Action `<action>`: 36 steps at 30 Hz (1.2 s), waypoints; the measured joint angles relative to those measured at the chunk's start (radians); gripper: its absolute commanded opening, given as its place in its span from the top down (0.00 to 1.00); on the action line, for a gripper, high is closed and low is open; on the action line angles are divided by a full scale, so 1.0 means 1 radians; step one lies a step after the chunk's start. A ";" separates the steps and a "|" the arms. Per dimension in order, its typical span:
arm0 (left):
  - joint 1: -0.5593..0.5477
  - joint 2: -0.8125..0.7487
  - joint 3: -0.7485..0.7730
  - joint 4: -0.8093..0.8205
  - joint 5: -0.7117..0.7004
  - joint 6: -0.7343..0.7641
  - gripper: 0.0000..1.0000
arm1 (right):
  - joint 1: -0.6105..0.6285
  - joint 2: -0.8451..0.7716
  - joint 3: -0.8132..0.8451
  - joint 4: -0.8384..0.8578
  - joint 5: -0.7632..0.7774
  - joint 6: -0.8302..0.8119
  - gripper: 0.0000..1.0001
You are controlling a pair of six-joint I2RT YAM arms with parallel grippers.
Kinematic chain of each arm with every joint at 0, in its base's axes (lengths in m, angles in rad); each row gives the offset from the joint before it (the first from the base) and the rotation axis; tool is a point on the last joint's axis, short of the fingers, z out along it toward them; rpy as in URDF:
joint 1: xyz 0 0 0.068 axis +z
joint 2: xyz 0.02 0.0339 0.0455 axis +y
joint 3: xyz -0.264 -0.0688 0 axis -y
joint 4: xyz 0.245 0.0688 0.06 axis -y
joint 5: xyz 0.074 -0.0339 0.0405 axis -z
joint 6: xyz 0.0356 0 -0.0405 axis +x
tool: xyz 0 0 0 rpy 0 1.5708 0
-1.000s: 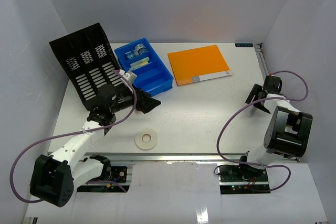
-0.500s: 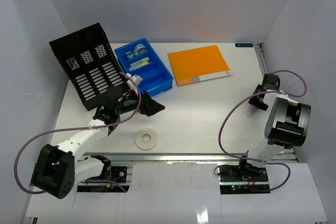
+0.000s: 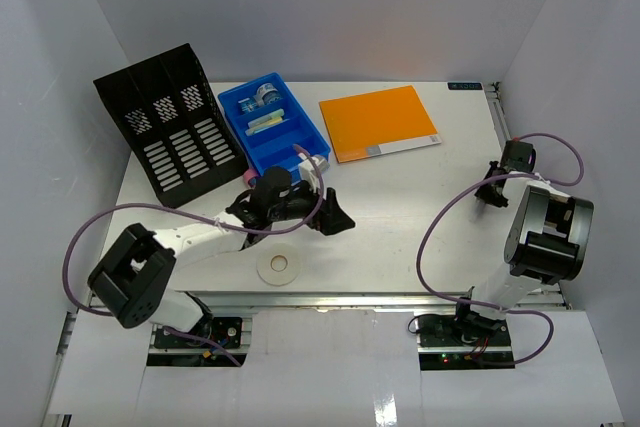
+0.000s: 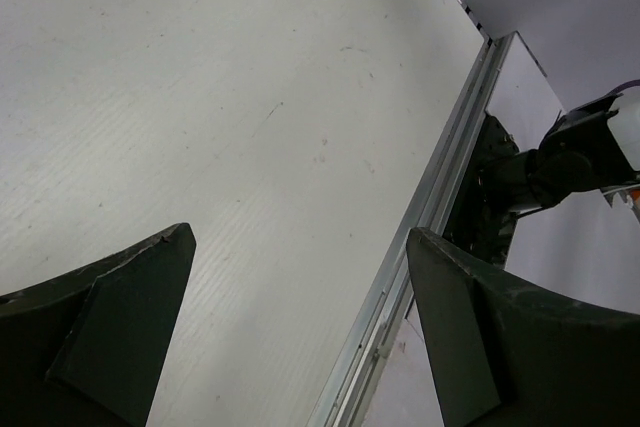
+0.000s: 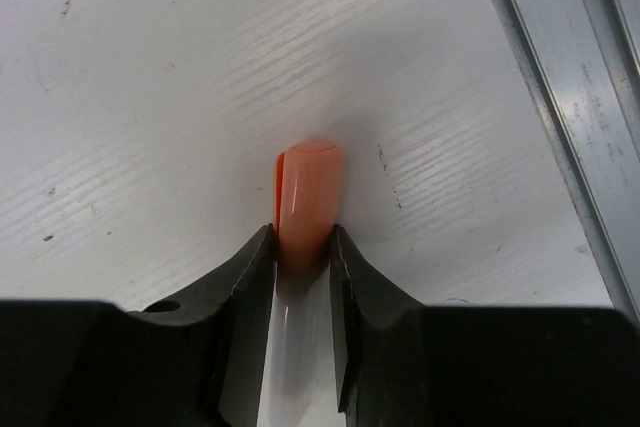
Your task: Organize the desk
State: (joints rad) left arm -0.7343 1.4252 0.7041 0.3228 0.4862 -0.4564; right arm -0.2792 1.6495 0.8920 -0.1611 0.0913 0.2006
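Note:
The desk point(image 3: 400, 217) is a wide white tabletop with a metal rail along its front. At its right edge my right gripper point(image 3: 492, 190) points down. In the right wrist view this gripper point(image 5: 302, 237) is shut on a white marker with an orange cap point(image 5: 306, 192), whose cap tip rests on the desk point(image 5: 150, 97). My left gripper point(image 3: 335, 219) hovers open over the desk's middle, just right of a white tape roll point(image 3: 279, 266). In the left wrist view, nothing lies between the wide-apart jaws of the left gripper point(image 4: 300, 282), only bare desk point(image 4: 200, 97).
A black slotted file rack point(image 3: 165, 127) stands at the back left. Beside it is a blue compartment tray point(image 3: 290, 147) with small items, then a flat orange folder point(image 3: 380, 122). A metal rail point(image 5: 560, 77) runs close to the marker on its right.
My left arm has swung right, from beside the file rack toward the desk's middle, still open. My right gripper has dropped near the right edge and closed on the marker.

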 measured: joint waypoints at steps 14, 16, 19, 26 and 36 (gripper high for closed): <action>-0.153 0.360 0.281 0.124 -0.159 0.072 0.02 | 0.003 -0.176 -0.042 0.033 -0.479 0.075 0.92; -0.160 0.393 0.303 0.148 -0.159 0.061 0.02 | 0.022 -0.193 -0.062 0.061 -0.549 0.090 0.92; -0.169 0.430 0.321 0.208 -0.157 0.021 0.02 | 0.061 -0.231 -0.102 0.117 -0.638 0.113 0.92; -0.197 0.506 0.387 0.347 -0.160 -0.080 0.02 | 0.139 -0.311 -0.142 0.241 -0.745 0.164 0.92; -0.242 0.614 0.502 0.417 -0.199 -0.174 0.02 | 0.157 -0.385 -0.206 0.364 -0.833 0.242 0.92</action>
State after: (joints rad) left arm -0.9760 2.0393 1.2064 0.7402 0.2876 -0.6304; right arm -0.1223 1.2649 0.6858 0.2026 -0.7420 0.4426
